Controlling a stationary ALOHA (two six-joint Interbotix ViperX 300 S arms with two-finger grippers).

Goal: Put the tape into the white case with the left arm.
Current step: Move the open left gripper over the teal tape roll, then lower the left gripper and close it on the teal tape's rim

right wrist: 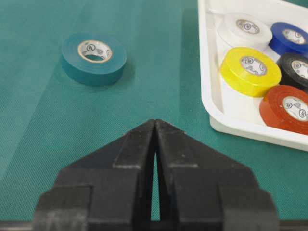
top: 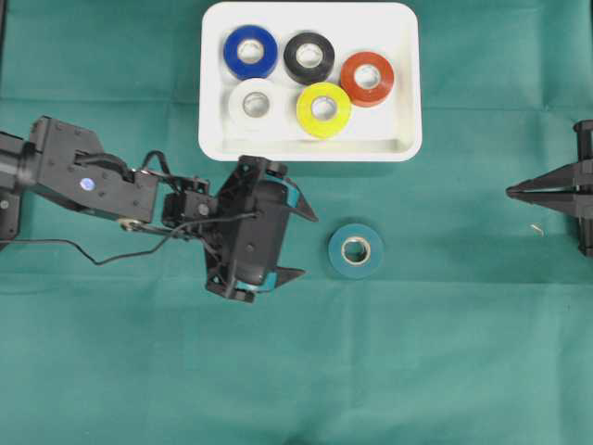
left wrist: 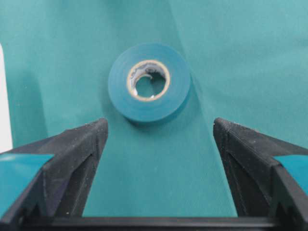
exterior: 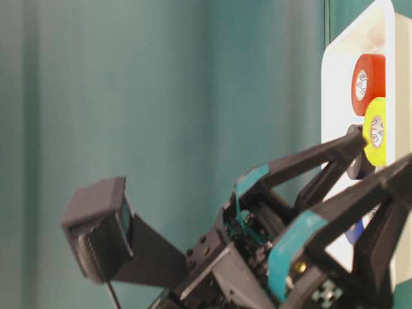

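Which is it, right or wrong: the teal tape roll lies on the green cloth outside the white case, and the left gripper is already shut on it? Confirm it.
Wrong in one respect. The teal tape roll does lie on the green cloth outside the white case, but the left gripper is open and short of the roll, not shut on it. The left wrist view shows both fingers apart with the roll ahead of them, untouched.

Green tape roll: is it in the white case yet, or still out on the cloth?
Out. The green tape roll lies flat on the cloth below the white case.
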